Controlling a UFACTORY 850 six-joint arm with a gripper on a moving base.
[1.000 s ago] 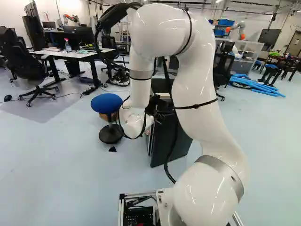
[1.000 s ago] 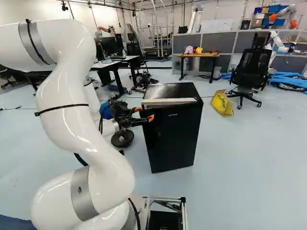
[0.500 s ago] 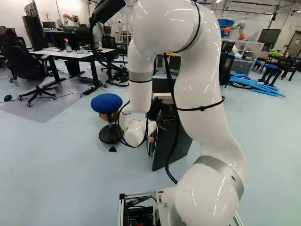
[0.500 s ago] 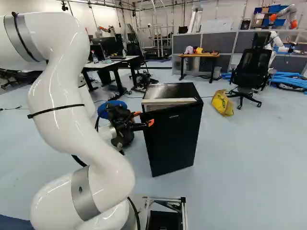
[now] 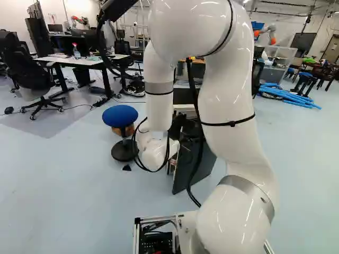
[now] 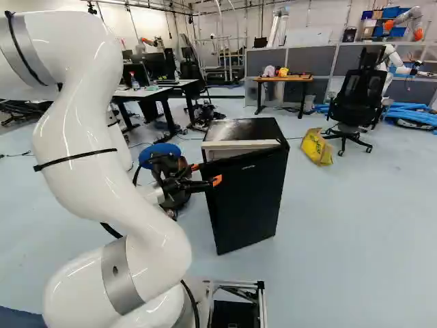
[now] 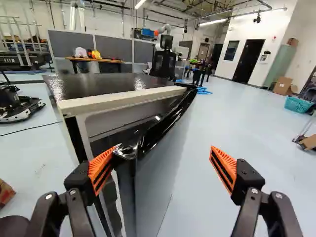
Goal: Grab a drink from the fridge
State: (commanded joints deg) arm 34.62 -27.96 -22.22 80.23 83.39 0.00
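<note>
So the whole thing right now hinges on which side of the fridge door (image 7: 158, 173) each finger is on. The tool (image 7: 163, 150) is wide open and not gripping anything. The door's free upright edge comes up between the fingers, but nowhere near centred: one orange pad (image 7: 100, 170) is right up against its top corner, on the side facing the fridge (image 7: 106, 83) cavity, while the other pad (image 7: 224, 168) hangs well off the outer face with floor behind it. The door is partly open, its long axis runs up and down, and the top edge heads away from the tool toward what I'd guess is the hinge side. In the right base view the outer face looks roughly back at the base, so I reckon opening it means bringing that free edge out from the cabinet toward the base side, with the inner finger doing the pulling from behind. Closing on the edge might work too, but the outer finger has way more ground to cover. Main risk imo is the inner one slipping off that shiny corner, since it looks like it's only catching the very top. As for the drink, can't make one out in any view; presumably it's inside the fridge, behind that door.
</note>
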